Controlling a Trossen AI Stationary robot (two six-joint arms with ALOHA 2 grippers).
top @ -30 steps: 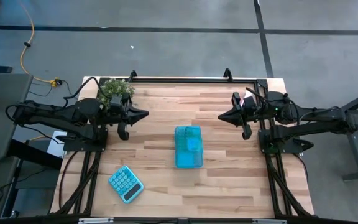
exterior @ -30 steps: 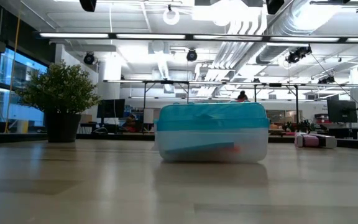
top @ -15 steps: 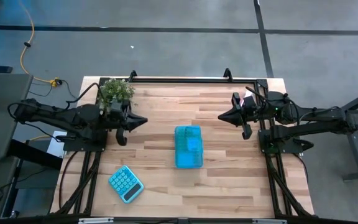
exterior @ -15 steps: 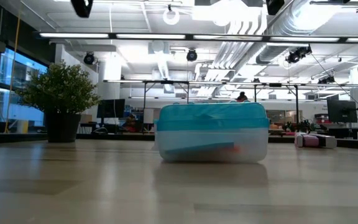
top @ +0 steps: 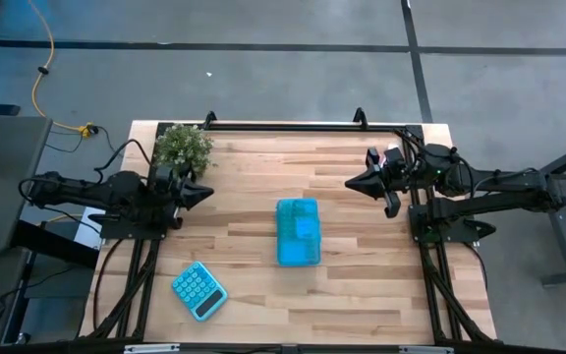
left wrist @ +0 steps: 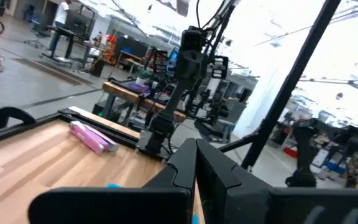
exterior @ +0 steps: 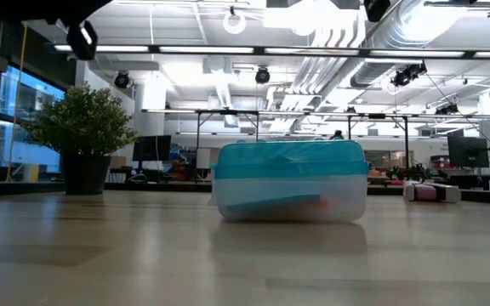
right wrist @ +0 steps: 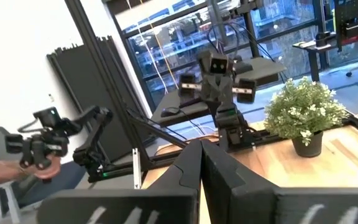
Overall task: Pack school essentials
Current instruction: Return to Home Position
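Observation:
A closed teal box (top: 298,231) with a see-through lower wall (exterior: 290,204) rests on its base at the table's middle. The school essentials are hidden, apart from blurred orange and blue shapes behind that wall. My left gripper (top: 209,193) is shut, level and empty, held in the air over the table's left edge, pointing at the box from well off. My right gripper (top: 350,183) is shut and empty too, held high at the right side and pointing left. Both wrist views show closed fingertips, the left (left wrist: 196,144) and the right (right wrist: 202,144).
A teal calculator (top: 198,291) lies at the near left. A potted plant (top: 183,146) stands at the far left corner. A pink tube-like item (left wrist: 93,137) lies near the far right edge. Bare wood surrounds the box.
My left gripper has drawn back toward the table's left edge and sunk lower, staying shut and empty. The box and the calculator have not moved.

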